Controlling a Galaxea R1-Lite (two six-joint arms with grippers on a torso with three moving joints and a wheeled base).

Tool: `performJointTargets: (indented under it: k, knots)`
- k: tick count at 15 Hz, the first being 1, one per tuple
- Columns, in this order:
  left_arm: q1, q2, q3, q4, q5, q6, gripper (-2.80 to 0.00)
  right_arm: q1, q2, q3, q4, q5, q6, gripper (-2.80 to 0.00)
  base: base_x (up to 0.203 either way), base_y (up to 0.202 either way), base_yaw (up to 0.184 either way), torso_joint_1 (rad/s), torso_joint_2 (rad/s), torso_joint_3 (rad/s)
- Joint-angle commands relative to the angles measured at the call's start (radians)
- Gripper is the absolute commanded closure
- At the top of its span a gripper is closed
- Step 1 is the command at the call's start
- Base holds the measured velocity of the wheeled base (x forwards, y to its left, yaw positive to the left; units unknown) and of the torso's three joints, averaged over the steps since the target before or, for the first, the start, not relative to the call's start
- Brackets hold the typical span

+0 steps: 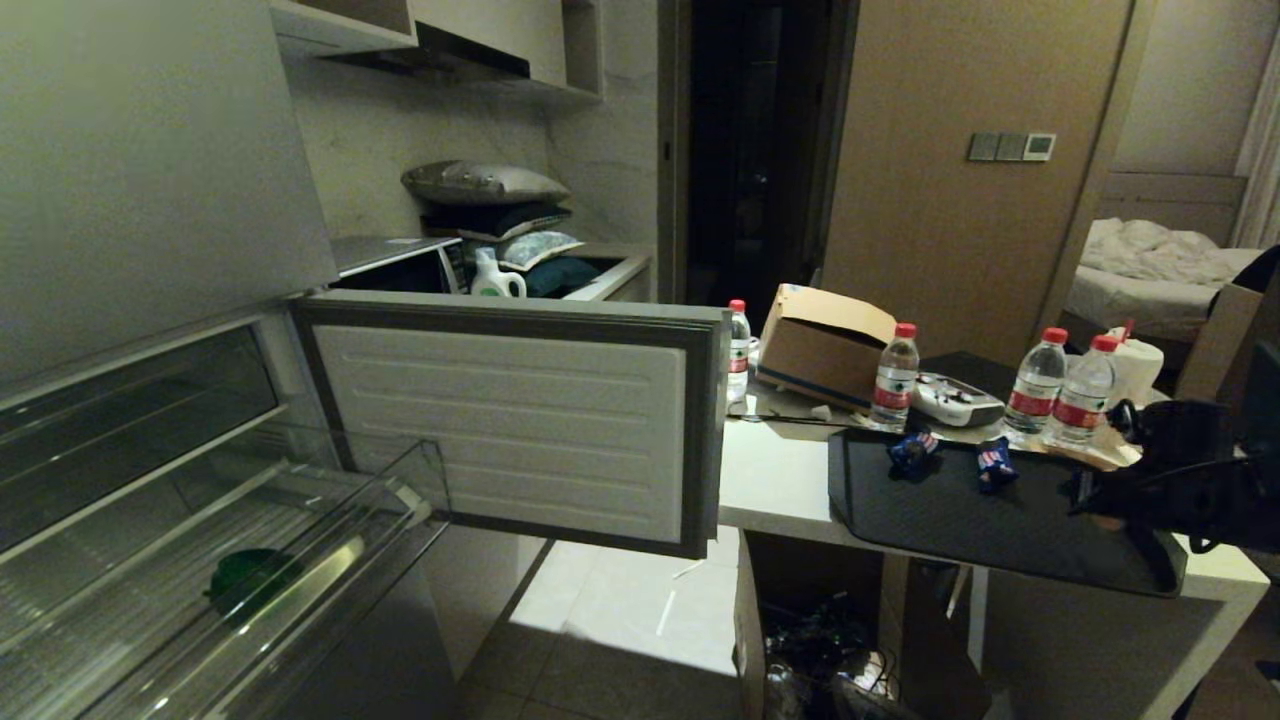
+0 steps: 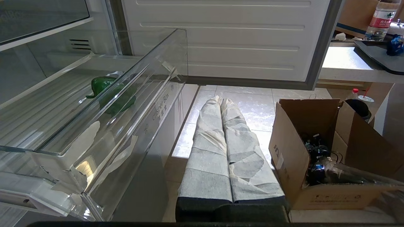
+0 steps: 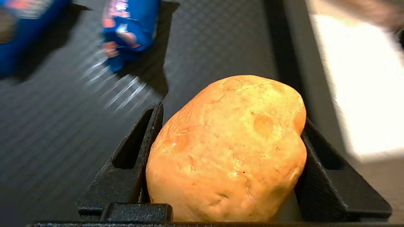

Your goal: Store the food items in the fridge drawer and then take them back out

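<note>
Right gripper (image 3: 227, 151) clamped on orange-brown food piece (image 3: 227, 148) above black mat (image 3: 63, 126); open fridge drawer (image 1: 330, 560) lies well apart, toward robot's left. Left gripper (image 2: 221, 104) closed, parked nearer drawer.

The right gripper (image 3: 227, 151) is over the mat (image 1: 960, 520) at its right end, jaws closed on the round food item (image 3: 228, 148); two wrapped packets (image 1: 912, 450) (image 1: 995, 463) lie on the mat ahead and to its left — apart from it; water bottles (image 1: 1060, 388) stand behind them; far left, the fridge drawer (image 1: 300, 560) stands pulled out, one item (image 1: 245, 580) inside; the fridge door (image 1: 520, 425) is between drawer and table (image 1: 775, 480).
</note>
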State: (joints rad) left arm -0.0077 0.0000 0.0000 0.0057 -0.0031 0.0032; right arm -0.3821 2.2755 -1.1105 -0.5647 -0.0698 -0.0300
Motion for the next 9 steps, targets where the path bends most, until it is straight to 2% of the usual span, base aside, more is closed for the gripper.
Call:
performJointTargets:
  k: [1, 5, 7, 9]
  knots:
    - [0.0, 0.002, 0.0, 0.0, 0.0, 0.0, 0.0, 0.008, -0.287, 0.139, 0.038, 0.004, 0.001, 0.0, 0.0, 0.0, 0.0, 0.0, 0.0, 0.0]
    - [0.0, 0.002, 0.0, 0.0, 0.0, 0.0, 0.0, 0.015, -0.655, 0.396, 0.133, 0.066, 0.015, 0.0, 0.0, 0.0, 0.0, 0.0, 0.0, 0.0]
    - [0.0, 0.002, 0.0, 0.0, 0.0, 0.0, 0.0, 0.016, -0.772, 0.512, 0.155, 0.086, 0.018, 0.0, 0.0, 0.0, 0.0, 0.0, 0.0, 0.0]
    - [0.0, 0.002, 0.0, 0.0, 0.0, 0.0, 0.0, 0.017, -0.832, 0.569, 0.165, 0.103, 0.018, 0.0, 0.003, -0.001, 0.038, -0.005, 0.0, 0.002]
